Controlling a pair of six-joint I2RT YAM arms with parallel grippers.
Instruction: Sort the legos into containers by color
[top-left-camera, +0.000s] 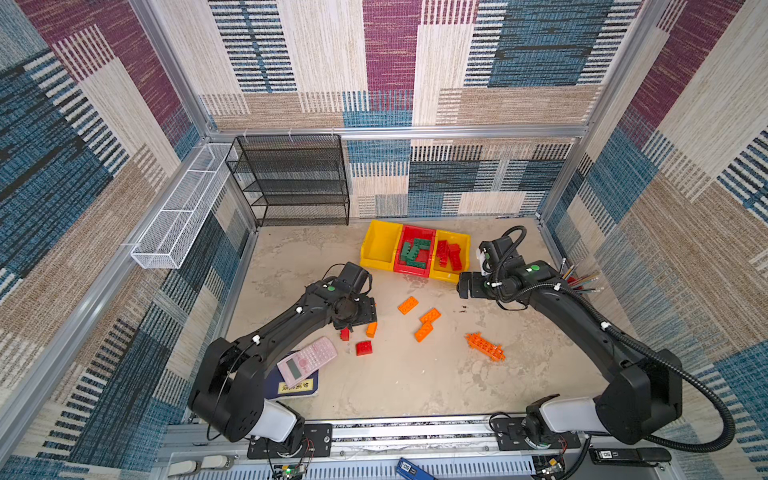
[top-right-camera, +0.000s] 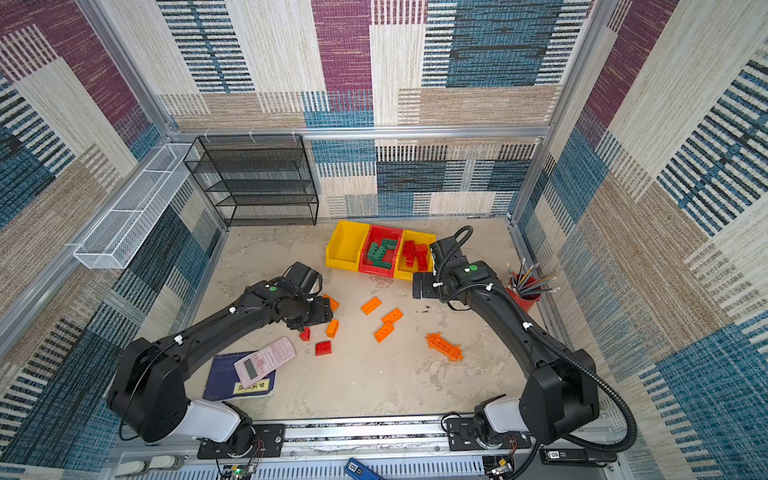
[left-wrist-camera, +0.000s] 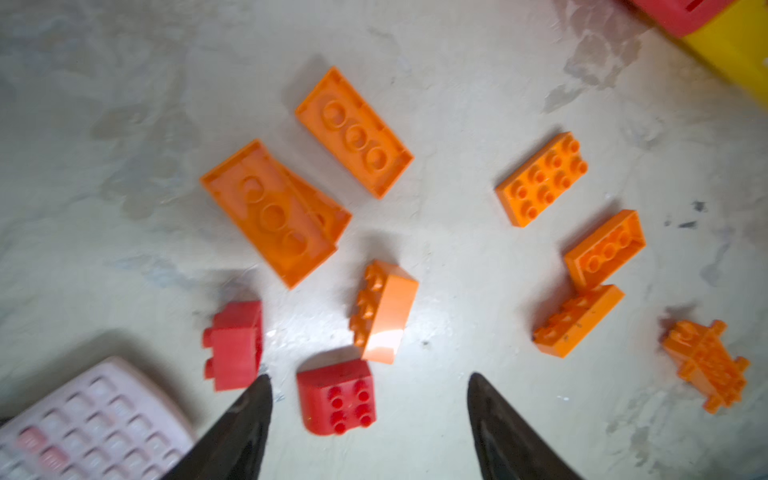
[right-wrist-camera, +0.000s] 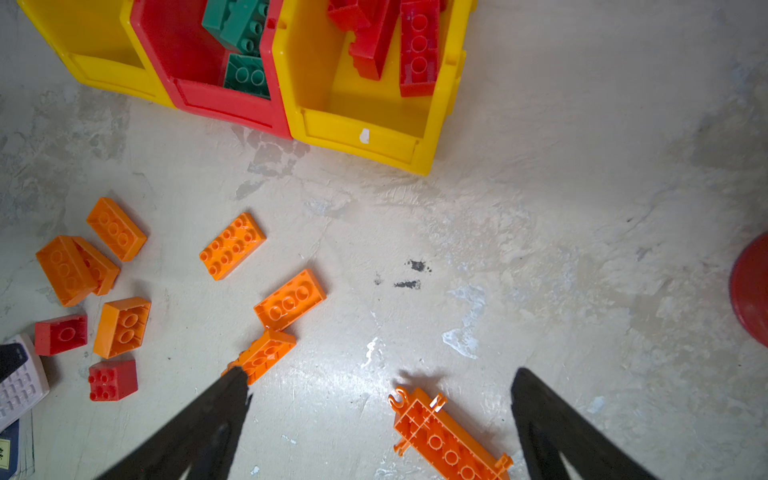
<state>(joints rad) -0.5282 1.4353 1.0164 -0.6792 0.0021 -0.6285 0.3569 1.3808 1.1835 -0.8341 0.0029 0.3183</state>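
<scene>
Sorting looks well along. Three open plastic bins stand in a row at the back. One yellow bin (top-left-camera: 376, 247) is empty, the red bin (top-left-camera: 411, 271) holds dark green studded bricks (top-left-camera: 413, 251), and the other yellow bin (top-left-camera: 442, 275) holds red bricks (top-left-camera: 451, 253).

The left gripper (left-wrist-camera: 368, 376) hangs open and empty over a small red four-stud brick (left-wrist-camera: 338, 397) on the table. The right gripper (right-wrist-camera: 378, 370) is spread wide, empty, near the bins.

I would lower the left jaws squarely onto that brick's flat sides, clear of the nearby orange brick (left-wrist-camera: 384, 311) and the pink calculator (left-wrist-camera: 83, 419).

Patterned fabric walls (top-left-camera: 316, 54) enclose the cell. The pale mottled tabletop (top-left-camera: 415, 386) looks hard, so bricks may skid.
</scene>
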